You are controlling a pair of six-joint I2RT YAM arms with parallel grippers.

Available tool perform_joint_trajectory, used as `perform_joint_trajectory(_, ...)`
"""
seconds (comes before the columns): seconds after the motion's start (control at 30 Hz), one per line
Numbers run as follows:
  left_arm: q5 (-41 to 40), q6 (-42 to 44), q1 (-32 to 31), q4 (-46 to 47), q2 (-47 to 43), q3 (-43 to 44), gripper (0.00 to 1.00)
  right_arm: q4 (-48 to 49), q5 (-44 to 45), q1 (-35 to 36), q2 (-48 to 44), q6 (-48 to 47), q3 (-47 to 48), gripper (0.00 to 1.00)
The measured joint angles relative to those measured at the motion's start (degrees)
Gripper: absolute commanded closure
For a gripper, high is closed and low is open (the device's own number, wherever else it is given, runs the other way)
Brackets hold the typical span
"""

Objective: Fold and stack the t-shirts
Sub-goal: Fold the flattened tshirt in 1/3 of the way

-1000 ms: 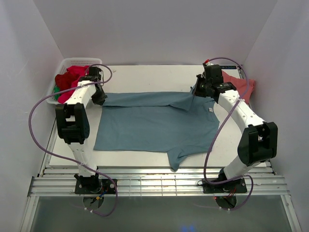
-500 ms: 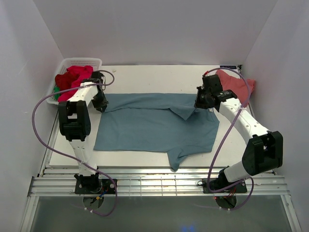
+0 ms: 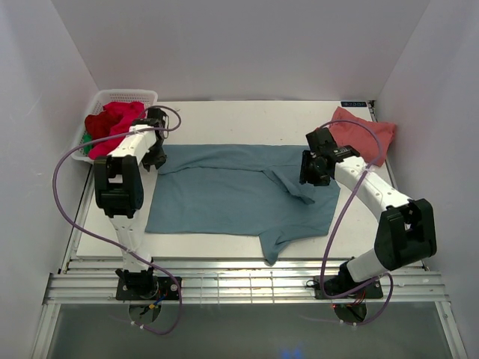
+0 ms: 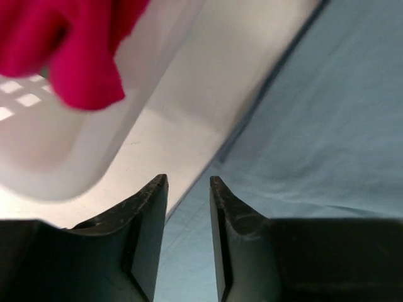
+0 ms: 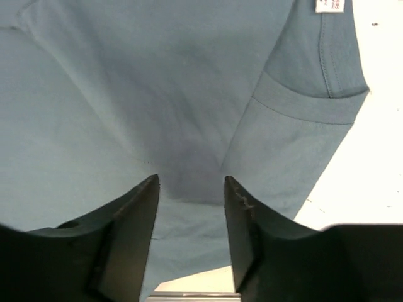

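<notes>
A large teal-blue t-shirt (image 3: 232, 196) lies spread flat across the table, its right sleeve (image 3: 293, 185) folded inward onto the body. My left gripper (image 3: 156, 157) hovers over the shirt's far left corner; its jaws (image 4: 188, 181) are open with only cloth (image 4: 327, 126) and table below. My right gripper (image 3: 312, 170) stands over the folded sleeve, open (image 5: 192, 180), nothing between the fingers, teal cloth (image 5: 157, 75) underneath. A salmon-pink t-shirt (image 3: 364, 133) lies at the far right. Red (image 3: 112, 120) and green (image 3: 88, 142) t-shirts fill the basket.
The white lattice basket (image 3: 129, 95) stands at the far left corner, close beside my left gripper; its wall (image 4: 148, 69) and the red cloth (image 4: 75, 50) fill the upper left of the left wrist view. A white neck label (image 5: 329, 5) shows on the teal shirt. Walls enclose three sides.
Both grippers went from shut on the teal shirt's far edge to open, letting it go. The right arm carried the sleeve inward and toward the near side, laying it on the body.
</notes>
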Motion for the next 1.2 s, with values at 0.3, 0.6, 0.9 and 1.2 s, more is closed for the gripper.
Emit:
perform_joint_trajectory(0.3,15.37,-2.29,-16.87,14.71,-5.99,4.76,0.74,3.26,0.83,0.66,1.88,-1.84,3.98,0.5)
perform_joint_trajectory(0.6,44.13,-5.29,-30.45,29.73,2.86,6.82,0.67,7.15,0.22,0.66,11.69,-2.27,4.66,0.52)
perform_joint_trajectory(0.9,49.0,-7.19,-32.68,27.02,12.92,9.05,0.69,9.94,-3.39,0.66,12.66,-2.47,3.32,0.55)
perform_joint_trajectory(1.2,48.92,-7.02,-34.01,24.63,13.0,9.42,0.69,8.0,-3.41,0.66,12.5,-1.16,-0.09,0.53)
